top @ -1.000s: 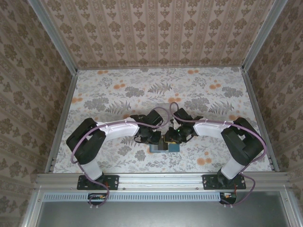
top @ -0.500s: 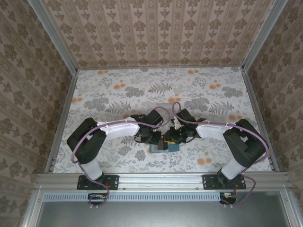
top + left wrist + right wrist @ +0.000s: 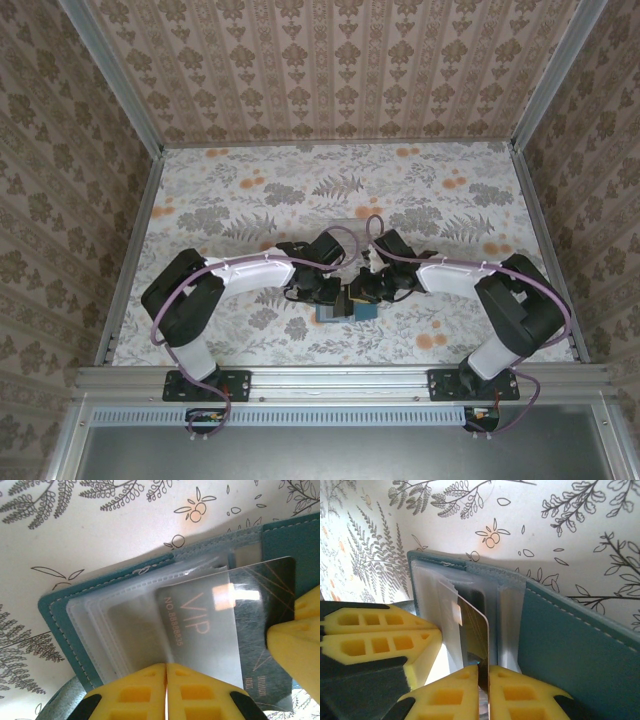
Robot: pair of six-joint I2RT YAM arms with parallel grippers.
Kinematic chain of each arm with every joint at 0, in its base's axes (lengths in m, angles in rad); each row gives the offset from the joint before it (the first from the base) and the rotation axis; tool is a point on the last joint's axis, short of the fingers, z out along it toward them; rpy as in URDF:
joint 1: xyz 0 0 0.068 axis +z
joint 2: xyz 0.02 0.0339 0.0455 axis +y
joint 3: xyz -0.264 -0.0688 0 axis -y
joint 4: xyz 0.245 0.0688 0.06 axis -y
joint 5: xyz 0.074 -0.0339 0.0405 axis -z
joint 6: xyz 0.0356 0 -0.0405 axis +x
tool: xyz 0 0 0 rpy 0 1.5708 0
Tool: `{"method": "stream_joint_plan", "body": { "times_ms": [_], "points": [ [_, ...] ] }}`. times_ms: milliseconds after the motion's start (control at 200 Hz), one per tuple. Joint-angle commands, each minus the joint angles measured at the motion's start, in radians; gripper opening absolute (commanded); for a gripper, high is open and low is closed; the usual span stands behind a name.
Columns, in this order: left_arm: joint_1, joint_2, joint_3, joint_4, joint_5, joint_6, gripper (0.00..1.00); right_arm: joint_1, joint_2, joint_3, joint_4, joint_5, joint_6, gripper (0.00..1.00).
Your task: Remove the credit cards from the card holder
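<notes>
The teal card holder [image 3: 295, 537] lies open on the floral table, its clear sleeves [image 3: 115, 630] fanned up. A dark credit card [image 3: 260, 610] printed "VIP" sticks partway out of one sleeve. My left gripper [image 3: 166, 669] is shut on the edge of a clear sleeve. My right gripper [image 3: 488, 672] is shut on the lower edge of the credit card [image 3: 475, 630], beside the holder's teal cover [image 3: 570, 640]. From above, both grippers [image 3: 335, 297] [image 3: 357, 293] meet over the card holder [image 3: 367, 312] near the table's front middle. Whether other cards sit in the sleeves is hidden.
The floral tablecloth [image 3: 240, 200] stretches away behind and to both sides. A faint clear tray [image 3: 345, 222] lies just behind the grippers. Patterned walls [image 3: 60, 200] close in the table; a metal rail [image 3: 340, 378] runs along the near edge.
My right gripper's jaws have closed onto the card's edge, and the right arm has shifted slightly. The left gripper keeps its hold on the sleeve.
</notes>
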Motion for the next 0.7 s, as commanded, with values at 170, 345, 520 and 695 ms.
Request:
{"method": "stream_joint_plan", "body": {
  "times_ms": [170,345,520,695],
  "points": [
    [-0.006,0.03,0.001,-0.072,-0.034,0.021,0.09,-0.038,-0.059,0.0,-0.168,0.096,-0.087,0.1],
    [-0.005,0.025,-0.001,-0.075,-0.037,0.025,0.09,-0.041,-0.075,0.023,-0.253,0.147,-0.13,0.11],
    [-0.005,0.022,0.0,-0.075,-0.037,0.026,0.09,-0.041,-0.081,0.041,-0.286,0.162,-0.144,0.1],
    [-0.006,0.021,0.003,-0.073,-0.034,0.03,0.09,-0.041,-0.088,0.051,-0.307,0.185,-0.15,0.11]
  ]
}}
